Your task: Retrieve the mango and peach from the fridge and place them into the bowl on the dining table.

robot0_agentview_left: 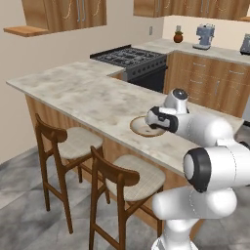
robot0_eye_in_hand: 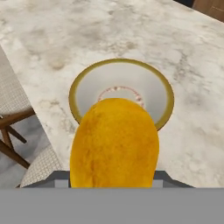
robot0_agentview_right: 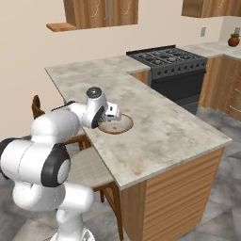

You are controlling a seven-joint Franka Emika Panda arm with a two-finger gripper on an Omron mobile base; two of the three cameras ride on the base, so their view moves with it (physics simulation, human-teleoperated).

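Observation:
A yellow-orange mango (robot0_eye_in_hand: 114, 144) fills the lower middle of the hand view, and my gripper (robot0_agentview_left: 149, 118) is shut on it; the fruit hides the fingertips. Just beyond it lies the tan bowl (robot0_eye_in_hand: 87, 81) with nothing inside. The bowl (robot0_agentview_left: 140, 129) sits near the stool-side edge of the dining table (robot0_agentview_left: 88, 93). My gripper (robot0_agentview_right: 115, 114) hovers at the bowl's (robot0_agentview_right: 121, 127) near rim, slightly above it. The peach and the fridge are out of view.
Two wooden cushioned stools (robot0_agentview_left: 73, 141) (robot0_agentview_left: 132, 177) stand under the table's edge. A gas stove (robot0_agentview_left: 129, 57) adjoins the table's far end. A coffee machine (robot0_agentview_left: 205, 36) and a potted plant (robot0_agentview_left: 178, 35) stand on the back counter.

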